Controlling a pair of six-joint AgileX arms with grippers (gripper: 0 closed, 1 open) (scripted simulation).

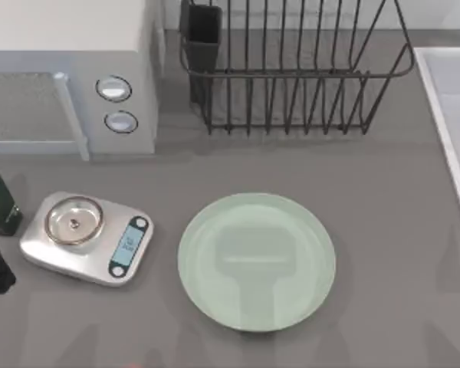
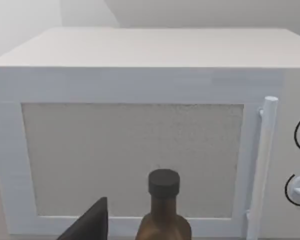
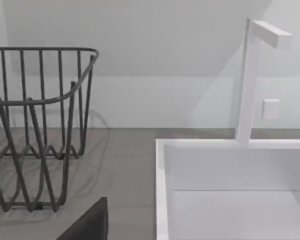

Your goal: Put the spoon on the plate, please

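Observation:
The plate (image 1: 257, 261) is a large round pale mint-green dish with a low rim. It lies flat on the grey table, a little right of the middle and near the front, with nothing on it. The spoon is out of view. A dark part of my left gripper (image 2: 87, 226) sits low in the left wrist view, facing a brown bottle (image 2: 163, 212) and the microwave (image 2: 140, 140). A dark part of my right gripper (image 3: 87, 222) sits low in the right wrist view, between the wire rack (image 3: 35, 125) and the sink (image 3: 230, 190).
A silver kitchen scale (image 1: 84, 236) stands left of the plate. A white microwave (image 1: 69, 77) fills the back left, a dark wire dish rack (image 1: 291, 69) the back middle, and a white sink (image 1: 452, 130) the right edge. A dark bottle (image 1: 0, 205) stands at the far left.

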